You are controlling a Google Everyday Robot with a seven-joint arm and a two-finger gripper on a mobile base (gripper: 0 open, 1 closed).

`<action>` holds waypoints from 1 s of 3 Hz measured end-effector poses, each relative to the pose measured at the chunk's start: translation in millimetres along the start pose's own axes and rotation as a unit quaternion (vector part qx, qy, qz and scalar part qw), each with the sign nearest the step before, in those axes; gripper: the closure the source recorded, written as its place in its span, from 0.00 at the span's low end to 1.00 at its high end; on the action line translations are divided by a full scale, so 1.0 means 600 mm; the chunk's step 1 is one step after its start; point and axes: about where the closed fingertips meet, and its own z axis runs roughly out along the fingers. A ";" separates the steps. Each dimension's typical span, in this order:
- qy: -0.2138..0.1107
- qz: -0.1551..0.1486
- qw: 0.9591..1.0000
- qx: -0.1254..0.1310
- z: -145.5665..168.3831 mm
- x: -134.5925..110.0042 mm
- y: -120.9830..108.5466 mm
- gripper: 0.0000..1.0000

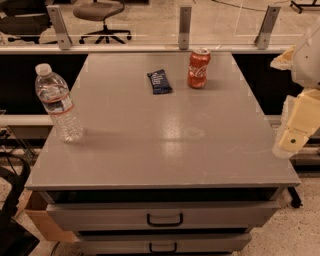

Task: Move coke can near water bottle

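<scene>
The red coke can (198,68) stands upright at the far middle of the grey table top (165,135). The clear water bottle (58,102) with a white cap stands upright near the table's left edge, far from the can. My gripper (290,140), on the cream-coloured arm, hangs at the right edge of the view beside the table's right side. It is well to the right of the can, nearer the front, and touches nothing.
A dark blue snack packet (159,81) lies just left of the can. A glass rail with metal posts (185,20) runs behind the table. Two drawers with black handles (164,219) are under the top. Office chairs (102,15) stand beyond the rail.
</scene>
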 end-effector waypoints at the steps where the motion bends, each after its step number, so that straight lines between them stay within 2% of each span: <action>1: 0.000 0.000 1.000 0.000 0.000 0.000 0.000 0.00; 2: -0.019 0.030 0.999 0.020 0.013 0.000 -0.021 0.00; 3: -0.078 0.104 0.991 0.032 0.058 0.005 -0.043 0.00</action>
